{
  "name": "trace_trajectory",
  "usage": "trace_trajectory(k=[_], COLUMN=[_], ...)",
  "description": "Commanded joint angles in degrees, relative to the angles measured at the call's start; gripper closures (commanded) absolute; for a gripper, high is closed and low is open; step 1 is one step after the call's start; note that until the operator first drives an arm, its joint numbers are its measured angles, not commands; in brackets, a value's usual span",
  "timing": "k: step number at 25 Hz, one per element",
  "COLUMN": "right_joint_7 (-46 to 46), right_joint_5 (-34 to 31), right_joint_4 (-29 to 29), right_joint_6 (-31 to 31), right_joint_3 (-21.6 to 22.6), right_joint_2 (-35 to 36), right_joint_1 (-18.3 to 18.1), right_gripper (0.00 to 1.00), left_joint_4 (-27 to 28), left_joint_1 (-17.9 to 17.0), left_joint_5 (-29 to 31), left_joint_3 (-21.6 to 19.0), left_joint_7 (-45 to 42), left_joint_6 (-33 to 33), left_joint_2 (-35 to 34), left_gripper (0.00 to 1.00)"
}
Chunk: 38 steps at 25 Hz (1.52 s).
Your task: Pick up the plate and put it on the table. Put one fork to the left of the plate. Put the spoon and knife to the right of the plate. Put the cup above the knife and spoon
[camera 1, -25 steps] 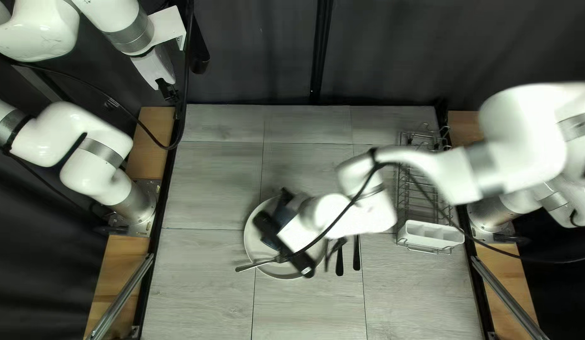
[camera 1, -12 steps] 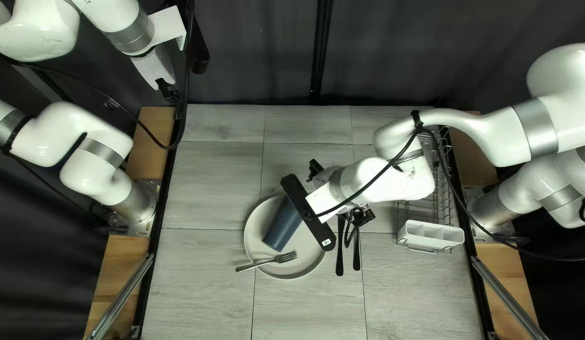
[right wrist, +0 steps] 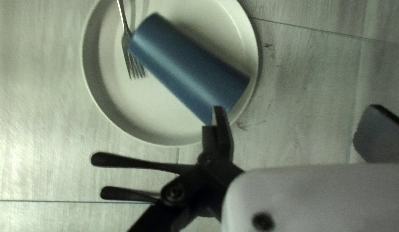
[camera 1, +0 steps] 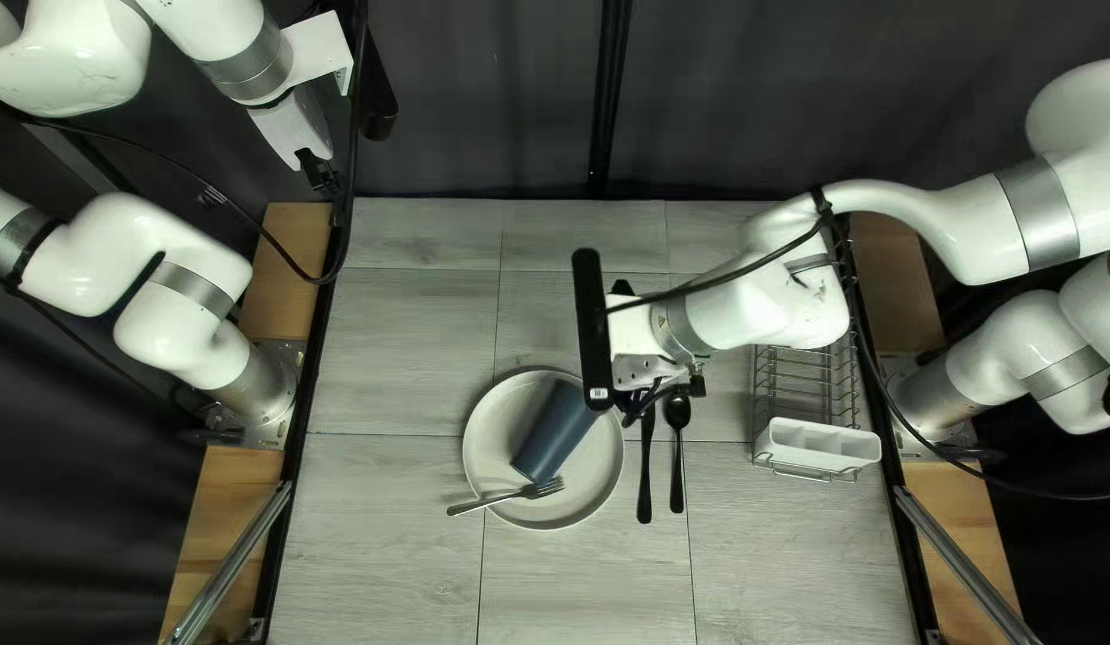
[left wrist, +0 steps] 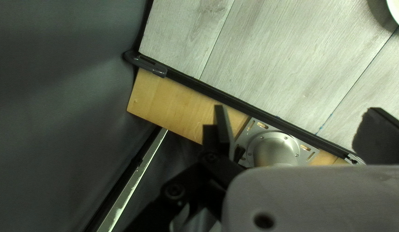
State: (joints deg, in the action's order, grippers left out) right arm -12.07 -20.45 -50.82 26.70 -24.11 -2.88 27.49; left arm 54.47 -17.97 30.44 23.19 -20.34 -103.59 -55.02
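ahead of the wide right hand (camera 1: 630,346), a tipped cup (camera 1: 554,431) is borne by the plate (camera 1: 495,440); the left hand (camera 1: 317,171) is spread.

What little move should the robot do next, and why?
Probably shift the open right gripper over the cup, because the cup lies on its side in the plate and isn't between the fingers.

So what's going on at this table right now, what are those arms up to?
Neither arm is holding anything. The right gripper hangs open near the blue cup, which lies on its side on the plate. The fork rests across the plate's rim. In the top left view, the spoon and probably the knife lie right of it. The left gripper is open, off to the side.
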Motion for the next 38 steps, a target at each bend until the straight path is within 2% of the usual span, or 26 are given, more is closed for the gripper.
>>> trace_trajectory(k=[1, 2, 3, 6, 14, 17, 18, 19, 20, 23, 25, 31, 38], right_joint_7=[10.28, 11.85, 13.81, 16.76, 14.67, 25.96, 32.93, 35.61, 40.12, 49.0, 53.94, 60.85, 65.41], right_joint_5=[22.29, 25.9, 32.17, 42.74, 40.81, 55.72, 66.29, 70.35, 77.71, 89.08, 94.34, 102.49, 109.04], right_joint_4=[1.42, 1.52, 2.24, 4.12, 4.51, 5.39, 5.46, 5.37, 4.84, 3.24, 2.78, 1.43, 3.45], right_joint_6=[-3.69, -3.66, -3.64, -3.85, -3.4, -6.87, -8.47, -8.83, -9.61, -8.68, -7.29, -4.16, -4.39], right_joint_3=[-1.47, -1.56, -1.73, -2.0, -1.77, -2.53, -1.58, -1.12, 0.57, 2.43, 1.99, 1.56, 2.28], right_joint_2=[1.21, 1.27, 1.14, 0.93, 0.32, 0.85, 2.14, 2.6, 4.27, 8.19, 10.0, 14.47, 14.59], right_joint_1=[0.79, 1.02, 1.58, 1.79, 1.65, 2.87, 3.18, 3.11, 2.36, -0.18, -1.4, -3.89, -3.91], right_gripper=[0.0, 0.0, 0.0, 0.0, 0.0, 0.0, 0.0, 0.0, 0.0, 0.0, 0.0, 0.0, 0.0], left_joint_4=[0.0, 0.0, 0.0, 0.0, 0.0, 0.0, 0.0, 0.0, 0.0, 0.0, 0.0, 0.0, 0.0], left_joint_1=[0.0, 0.0, 0.0, 0.0, 0.0, 0.0, 0.0, 0.0, 0.0, 0.0, 0.0, 0.0, 0.0], left_joint_5=[0.0, 0.0, 0.0, 0.0, 0.0, 0.0, 0.0, 0.0, 0.0, 0.0, 0.0, 0.0, 0.0], left_joint_3=[0.0, 0.0, 0.0, 0.0, 0.0, 0.0, 0.0, 0.0, 0.0, 0.0, 0.0, 0.0, 0.0], left_joint_7=[0.0, 0.0, 0.0, 0.0, 0.0, 0.0, 0.0, 0.0, 0.0, 0.0, 0.0, 0.0, 0.0], left_joint_6=[0.0, 0.0, 0.0, 0.0, 0.0, 0.0, 0.0, 0.0, 0.0, 0.0, 0.0, 0.0, 0.0], left_joint_2=[0.0, 0.0, 0.0, 0.0, 0.0, 0.0, 0.0, 0.0, 0.0, 0.0, 0.0, 0.0, 0.0], left_gripper=[0.0, 0.0, 0.0, 0.0, 0.0, 0.0, 0.0, 0.0, 0.0, 0.0, 0.0, 0.0, 0.0])
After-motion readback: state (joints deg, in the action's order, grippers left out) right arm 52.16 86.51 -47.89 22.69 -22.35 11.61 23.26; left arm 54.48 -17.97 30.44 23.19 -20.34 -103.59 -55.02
